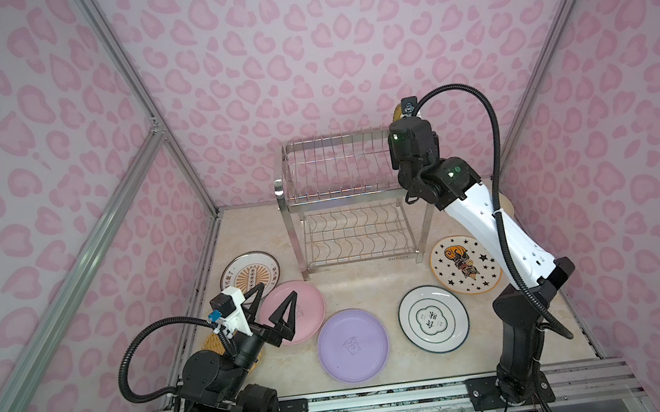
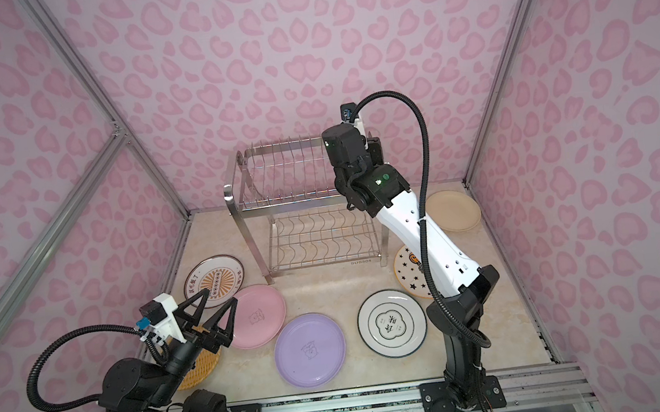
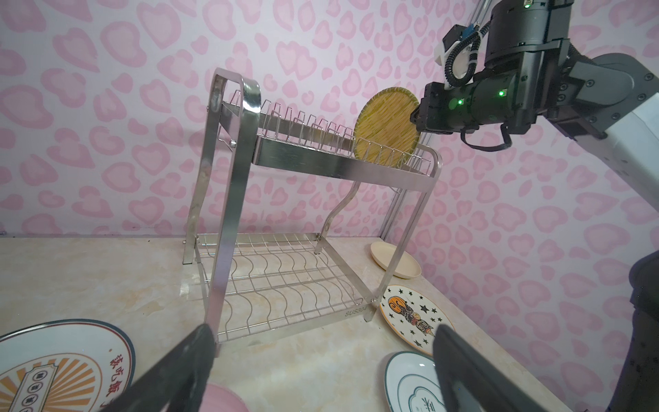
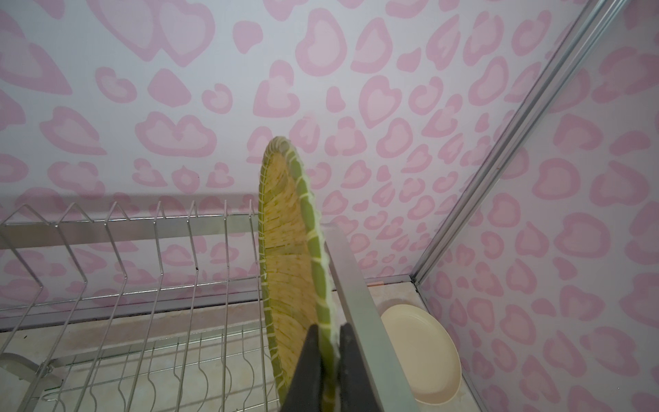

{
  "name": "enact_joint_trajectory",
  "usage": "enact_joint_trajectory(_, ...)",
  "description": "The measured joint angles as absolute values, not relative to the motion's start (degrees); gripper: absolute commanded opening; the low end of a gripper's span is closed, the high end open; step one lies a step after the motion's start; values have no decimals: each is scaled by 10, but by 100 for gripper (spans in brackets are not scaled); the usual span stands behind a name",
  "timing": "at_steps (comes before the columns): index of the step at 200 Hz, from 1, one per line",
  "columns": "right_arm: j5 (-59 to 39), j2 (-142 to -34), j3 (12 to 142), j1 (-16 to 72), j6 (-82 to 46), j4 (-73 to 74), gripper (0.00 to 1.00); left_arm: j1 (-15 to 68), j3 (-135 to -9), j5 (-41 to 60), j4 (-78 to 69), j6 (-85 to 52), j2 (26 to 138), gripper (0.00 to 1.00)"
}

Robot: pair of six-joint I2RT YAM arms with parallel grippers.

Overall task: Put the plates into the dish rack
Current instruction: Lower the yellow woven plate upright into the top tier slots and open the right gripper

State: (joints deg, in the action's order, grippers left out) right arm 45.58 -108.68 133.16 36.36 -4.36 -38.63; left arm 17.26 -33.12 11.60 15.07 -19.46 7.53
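My right gripper [image 4: 328, 330] is shut on the rim of a yellow striped plate [image 4: 285, 249] with a green edge. It holds the plate upright at the right end of the dish rack's [image 1: 340, 164] top tier, its lower edge down among the prongs [image 3: 387, 128]. In both top views the wrist hides those fingers. My left gripper [image 1: 276, 290] hangs open and empty over the pink plate [image 1: 310, 313]. Flat on the table lie the lilac [image 1: 353, 344], ring-emblem [image 1: 433, 318], star-patterned [image 1: 464, 264], orange-radial [image 1: 249, 272] and cream [image 2: 452, 211] plates.
An orange woven-look plate [image 2: 201, 367] lies partly under the left arm. The rack's lower wavy shelf [image 3: 278, 281] holds nothing. Pink-patterned walls with aluminium posts [image 4: 499, 153] close in the table on three sides. The cream plate sits in the back right corner beside the rack.
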Motion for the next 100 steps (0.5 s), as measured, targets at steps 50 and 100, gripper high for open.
enact_joint_trajectory(50,460,-1092,1332,361,-43,-386,0,173,-331,118,154,-193,85,97)
enact_joint_trajectory(100,463,-1084,1302,354,-57,-368,0,173,-331,118,157,-193,84,97)
